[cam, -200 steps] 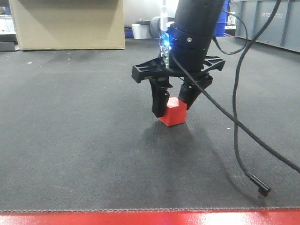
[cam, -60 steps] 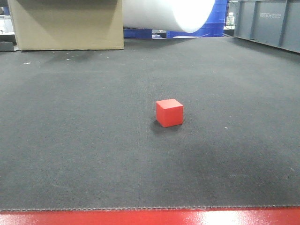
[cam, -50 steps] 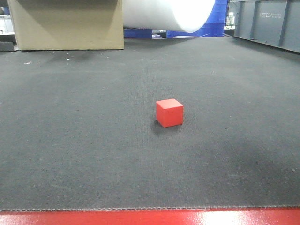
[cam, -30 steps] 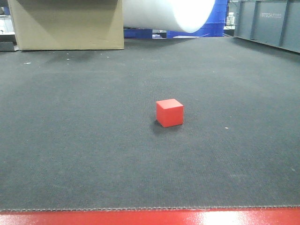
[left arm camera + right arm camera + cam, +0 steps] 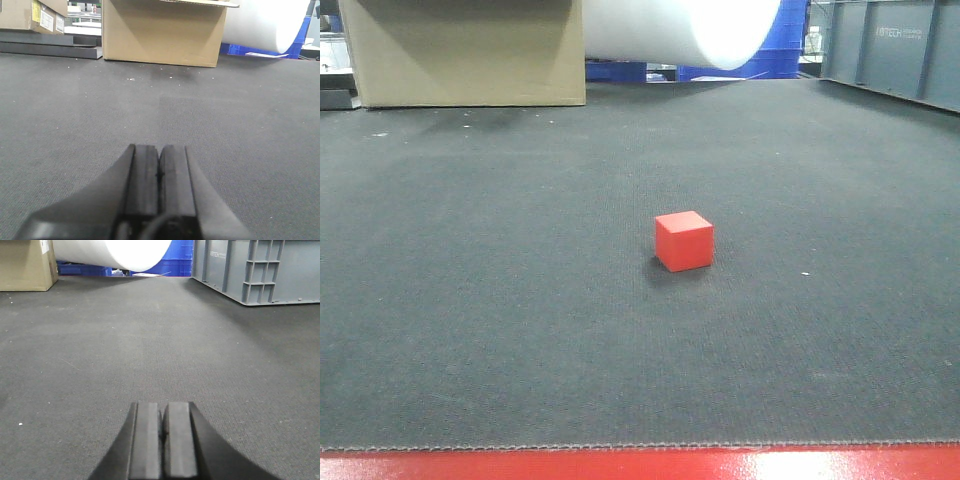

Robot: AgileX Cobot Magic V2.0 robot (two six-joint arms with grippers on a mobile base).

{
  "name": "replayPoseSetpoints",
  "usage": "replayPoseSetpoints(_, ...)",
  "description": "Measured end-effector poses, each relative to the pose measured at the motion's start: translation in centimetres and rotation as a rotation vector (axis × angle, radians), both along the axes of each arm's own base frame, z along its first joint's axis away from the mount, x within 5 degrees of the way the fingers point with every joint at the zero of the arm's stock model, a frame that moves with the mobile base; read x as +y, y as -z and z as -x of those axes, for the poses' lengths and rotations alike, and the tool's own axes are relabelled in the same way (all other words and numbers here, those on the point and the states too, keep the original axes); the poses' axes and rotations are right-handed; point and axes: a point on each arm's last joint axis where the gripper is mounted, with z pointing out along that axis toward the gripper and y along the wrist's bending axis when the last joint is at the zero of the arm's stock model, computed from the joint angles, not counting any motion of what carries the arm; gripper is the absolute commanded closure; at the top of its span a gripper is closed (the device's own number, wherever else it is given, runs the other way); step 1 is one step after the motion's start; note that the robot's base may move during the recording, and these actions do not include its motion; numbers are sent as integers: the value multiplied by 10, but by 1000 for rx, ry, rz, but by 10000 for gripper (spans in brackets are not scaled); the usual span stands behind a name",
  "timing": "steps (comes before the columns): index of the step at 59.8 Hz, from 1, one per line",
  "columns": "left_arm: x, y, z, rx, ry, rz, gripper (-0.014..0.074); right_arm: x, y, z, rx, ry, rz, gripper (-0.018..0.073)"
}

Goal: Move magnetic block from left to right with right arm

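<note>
Nearest each wrist camera, the left end effector (image 5: 159, 170) and right end effector (image 5: 162, 432) have their 2 fingers pressed together, holding nothing, low over the dark surface (image 5: 470, 300). Only the front view shows the magnetic block (image 5: 684, 241), standing free mid-surface. Judging by this, the move looks finished; the next step calls only for staying clear.

Dark grey woven mat (image 5: 520, 330) covers the worktop, red worktop edge (image 5: 640, 465) along the near side. Far end: big cardboard box (image 5: 465, 52) at the left, with a wide white roll (image 5: 680, 28) beside it. Blue crates (image 5: 790, 40) behind the roll. Grey plastic bin (image 5: 260, 270) with ribbed walls at far right. Dark flat slabs (image 5: 47, 49) left of the box. Even, bright light.
</note>
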Motion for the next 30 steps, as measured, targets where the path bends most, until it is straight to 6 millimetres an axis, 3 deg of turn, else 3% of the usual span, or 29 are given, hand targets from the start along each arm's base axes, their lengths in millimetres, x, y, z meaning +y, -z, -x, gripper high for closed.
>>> replayPoseSetpoints(30,0,0,0,0,0,0,713,0,0,0,-4,0,0,500)
